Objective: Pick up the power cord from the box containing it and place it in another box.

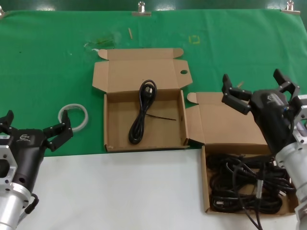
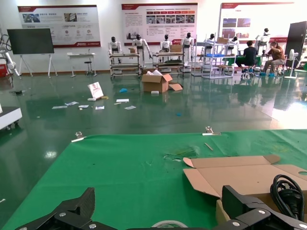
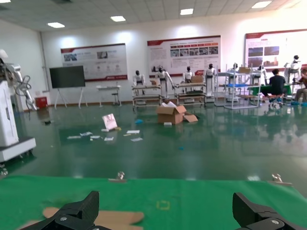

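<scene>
The power cord (image 1: 142, 111), a thin black looped bundle with its plug at the far end, lies inside the centre cardboard box (image 1: 165, 132), whose lid with a round hole stands open behind and which shows a side flap. The right-hand box (image 1: 225, 125) has a slanted side flap (image 1: 194, 125) and holds a big mass of black cables (image 1: 249, 184). My right gripper (image 1: 258, 91) is open and empty above that box's lid. My left gripper (image 1: 34, 125) is open and empty at the lower left, apart from both boxes. The cord's plug end shows in the left wrist view (image 2: 288, 194).
A white tape roll (image 1: 74, 117) lies on the green cloth just ahead of my left gripper, left of the centre box; it also shows in the left wrist view (image 2: 168, 224). White table surface runs along the front. Metal clips (image 1: 141, 8) hold the cloth's far edge.
</scene>
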